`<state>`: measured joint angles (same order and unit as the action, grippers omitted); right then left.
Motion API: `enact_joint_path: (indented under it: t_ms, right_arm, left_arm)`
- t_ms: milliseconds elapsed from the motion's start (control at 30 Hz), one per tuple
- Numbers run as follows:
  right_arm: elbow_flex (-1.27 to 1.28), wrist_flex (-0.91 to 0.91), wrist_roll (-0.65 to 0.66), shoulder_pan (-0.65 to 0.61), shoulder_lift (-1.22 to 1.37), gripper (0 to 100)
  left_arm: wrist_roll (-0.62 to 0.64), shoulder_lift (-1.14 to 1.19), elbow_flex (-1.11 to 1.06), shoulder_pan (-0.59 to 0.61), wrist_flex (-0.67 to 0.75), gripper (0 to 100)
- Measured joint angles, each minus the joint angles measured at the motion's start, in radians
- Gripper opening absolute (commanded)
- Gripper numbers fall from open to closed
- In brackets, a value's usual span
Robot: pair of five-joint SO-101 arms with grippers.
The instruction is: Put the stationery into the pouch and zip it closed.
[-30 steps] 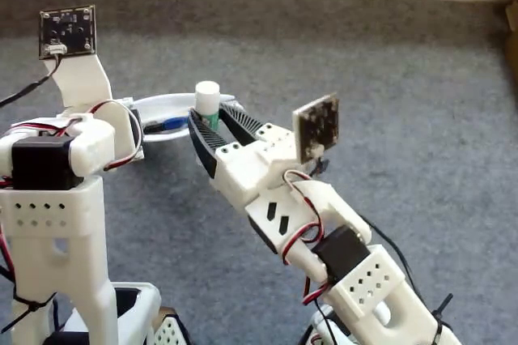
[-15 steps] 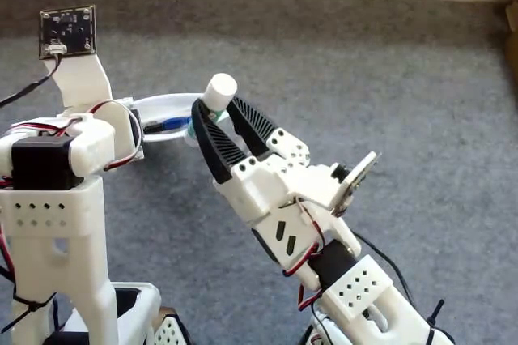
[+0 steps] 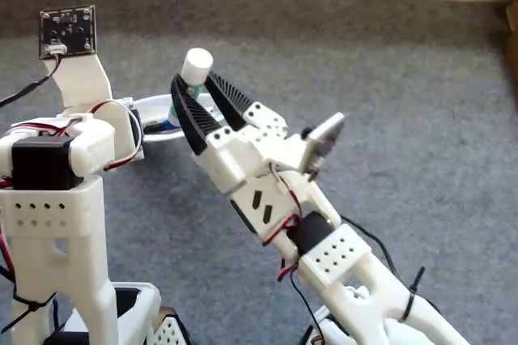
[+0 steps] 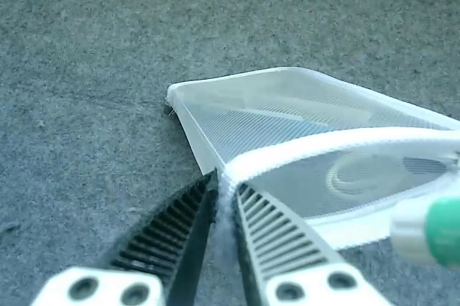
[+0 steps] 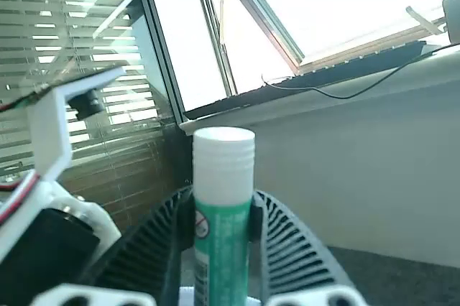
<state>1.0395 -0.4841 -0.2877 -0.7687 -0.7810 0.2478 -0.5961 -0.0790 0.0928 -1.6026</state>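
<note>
pouch (image 4: 287,108): white translucent mesh, lying on the grey carpet-textured tabletop (image 4: 86,47) with its mouth open.

left gripper (image 4: 224,185): black ribbed fingers almost together, pinching the thick white rim of the pouch at one end of the opening. the rim runs away from the pinch point, with the mesh wall behind it.

glue stick (image 3: 197,62): white cap, green body, held by the right gripper (image 3: 193,80). the gripper fingers are parted only by the stick's width and clamp the green body on both sides, with the cap sticking out past the fingertips. in the high view the stick stands roughly upright with a slight lean, cap uppermost, over the far part of the pouch beside the left arm's wrist. the lower end shows past the left finger there, over the pouch opening.

left wrist view: the green body and white end of the stick sit close to the pouch rim. cannot tell whether they touch.

right wrist view: the stick stands centred between the ribbed fingers, with window blinds (image 5: 79,47) and a pale wall behind.
</note>
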Motion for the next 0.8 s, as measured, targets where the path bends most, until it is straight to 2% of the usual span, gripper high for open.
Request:
enact_joint_path:
  t_ms: [167, 433, 800]
  right_arm:
    - [-0.037, -0.021, 0.000, 0.000, 0.138, 0.5]
    - [-0.037, -0.310, 0.000, 0.000, 0.336, 0.5]
    - [0.044, -0.330, -0.003, -0.009, 0.334, 1.1]
  left_arm:
    - [0.000, 0.000, 0.000, 0.000, 0.000, 1]
    - [0.000, 0.000, 0.000, 0.000, 0.000, 1]
    - [0.000, 0.000, 0.000, 0.000, 0.000, 1]
